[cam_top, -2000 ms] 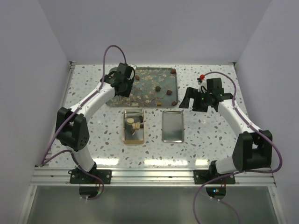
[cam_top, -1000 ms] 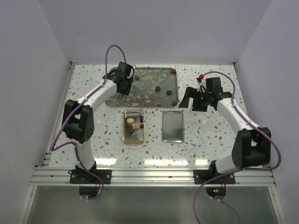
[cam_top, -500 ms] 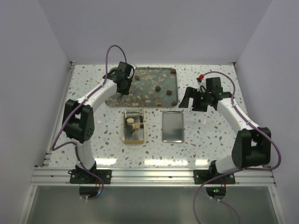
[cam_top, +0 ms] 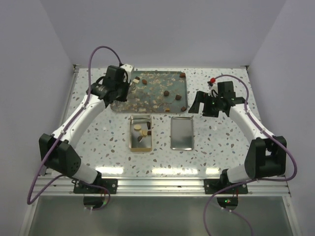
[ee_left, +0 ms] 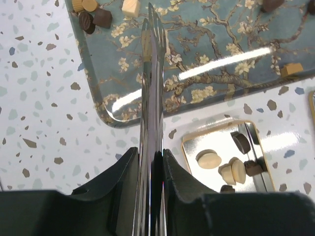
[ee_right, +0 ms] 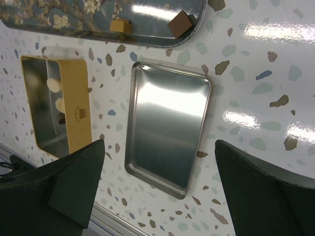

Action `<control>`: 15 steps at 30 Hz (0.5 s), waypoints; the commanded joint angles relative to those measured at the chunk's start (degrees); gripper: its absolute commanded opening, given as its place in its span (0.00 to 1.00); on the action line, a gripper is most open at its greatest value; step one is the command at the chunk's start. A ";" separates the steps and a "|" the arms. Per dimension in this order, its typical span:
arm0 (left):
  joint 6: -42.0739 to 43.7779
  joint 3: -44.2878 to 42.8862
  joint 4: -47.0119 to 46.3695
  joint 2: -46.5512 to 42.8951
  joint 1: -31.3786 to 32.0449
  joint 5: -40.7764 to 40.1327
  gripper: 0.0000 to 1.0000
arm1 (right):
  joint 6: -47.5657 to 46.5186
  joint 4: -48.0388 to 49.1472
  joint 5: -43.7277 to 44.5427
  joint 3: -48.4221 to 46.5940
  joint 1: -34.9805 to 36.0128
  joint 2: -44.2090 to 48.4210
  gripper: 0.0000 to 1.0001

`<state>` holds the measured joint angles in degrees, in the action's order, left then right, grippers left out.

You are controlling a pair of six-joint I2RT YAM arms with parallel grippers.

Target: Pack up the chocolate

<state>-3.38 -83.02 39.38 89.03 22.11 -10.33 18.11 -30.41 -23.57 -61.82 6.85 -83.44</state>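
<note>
On the counter the flowered tray lies at the far middle. The gold tin is set just near of it, with the silver lid to the tin's right. The left end effector is closed on metal tongs, which are held over the tray's left edge with their tips together and nothing seen between them. The right end effector is held wide open and empty above the lid.

Some chocolate is clustered at the tray's far left corner. More is scattered toward the tray's right side, and several pieces are already in the tin.

For the next pick, the squeeze should be eased so the tips part. One piece should then be straddled squarely and pinched lightly, clear of its neighbours.

Most of the pieces lie flat, but some in the tin lean on each other. Most are round or square, so no long axis can be given. One dark oval in the cluster appears to run roughly near to far.
</note>
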 commanded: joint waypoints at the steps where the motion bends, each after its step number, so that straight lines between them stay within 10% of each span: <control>1: 0.13 2.95 2.72 -6.92 -0.05 2.24 0.29 | -0.44 0.18 -0.86 -1.72 0.18 2.93 0.96; 15: -6.55 11.65 11.95 -24.06 11.20 2.50 0.29 | -0.97 -0.87 -0.77 0.47 0.18 6.35 0.96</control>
<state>-6.50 -72.34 48.95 69.36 32.42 -8.12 17.96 -30.52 -23.59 -61.69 6.85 -80.14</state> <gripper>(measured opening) 0.289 0.966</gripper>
